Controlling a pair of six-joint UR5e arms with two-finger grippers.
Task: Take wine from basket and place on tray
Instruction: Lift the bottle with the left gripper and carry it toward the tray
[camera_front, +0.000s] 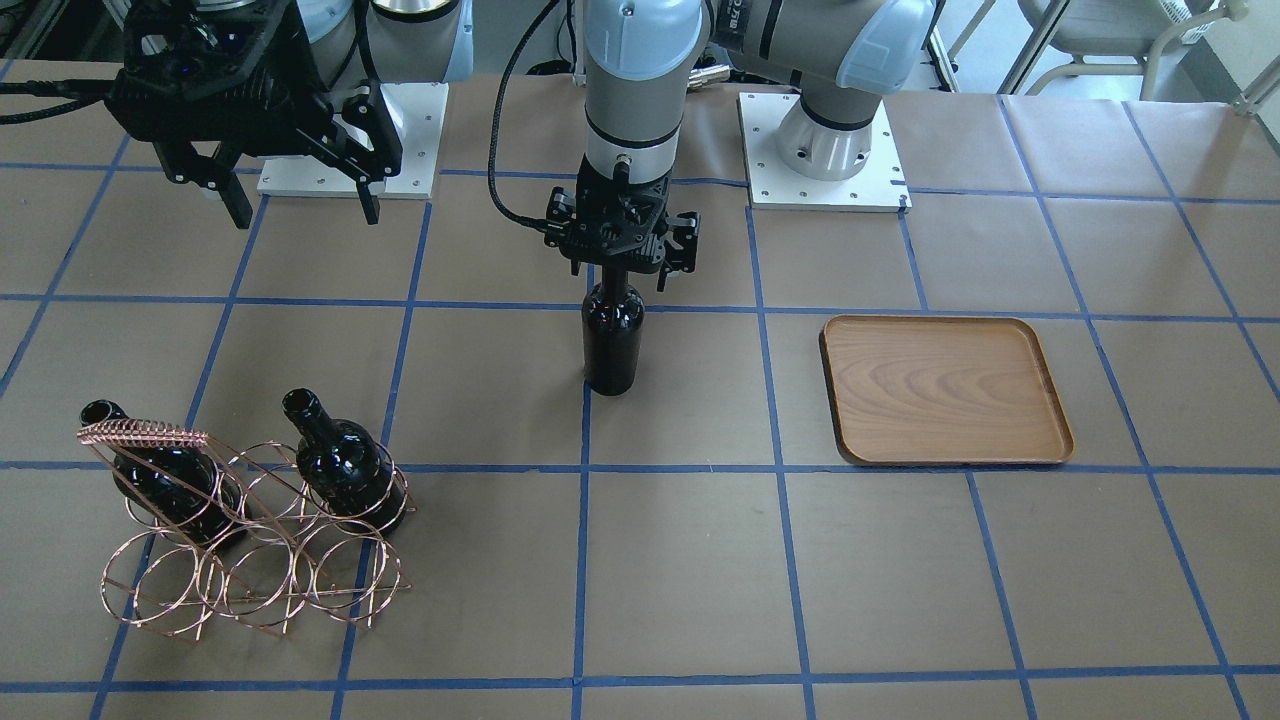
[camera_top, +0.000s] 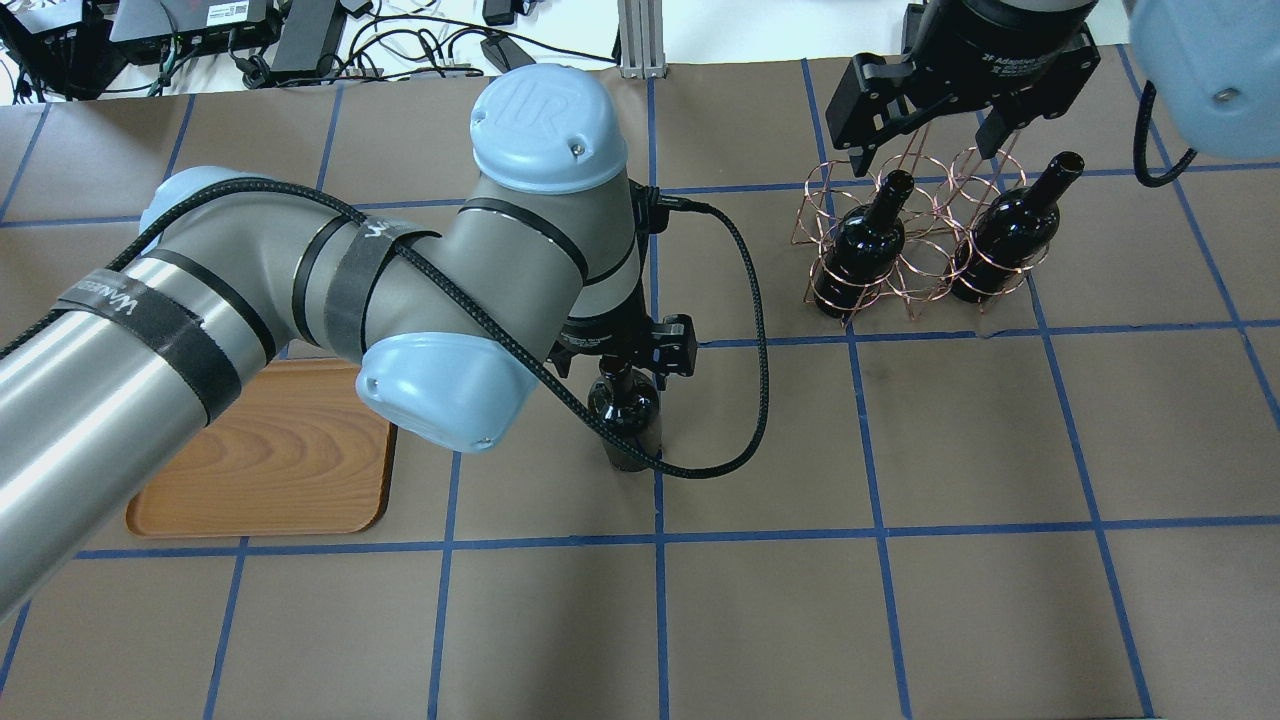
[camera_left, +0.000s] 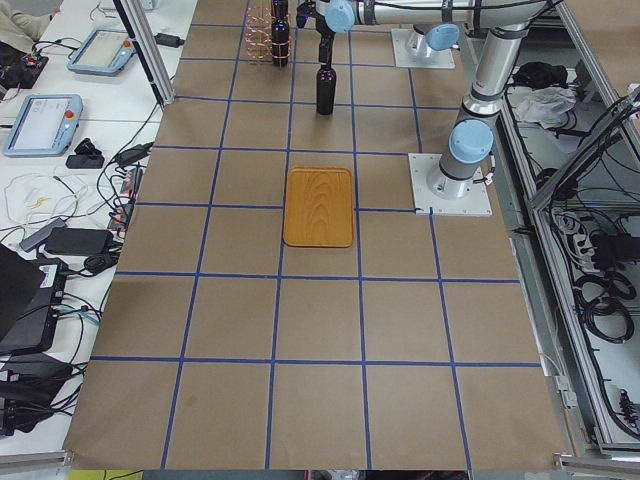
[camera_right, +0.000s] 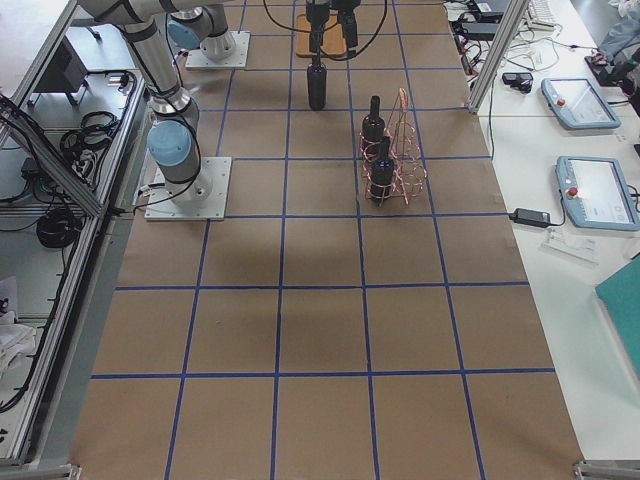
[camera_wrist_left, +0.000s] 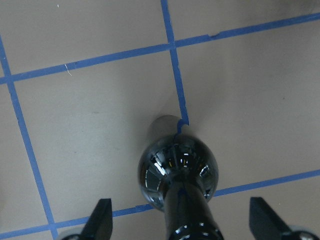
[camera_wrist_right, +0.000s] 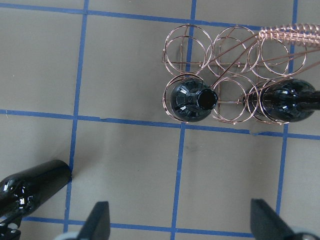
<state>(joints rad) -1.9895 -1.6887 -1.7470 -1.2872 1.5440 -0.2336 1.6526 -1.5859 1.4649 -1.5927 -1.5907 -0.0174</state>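
left hand points straight down, fingers spread apart; right hand hangs raised, equally spread.

Glossy black wine upright between wooden tray and copper basket holding two bottles.

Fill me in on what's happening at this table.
The left gripper, jaws open, straddles the neck of a wine bottle standing upright on the table, between the basket and the tray. The basket holds two more bottles. The right gripper hovers open, holding nothing. No bottle is on the tray yet.
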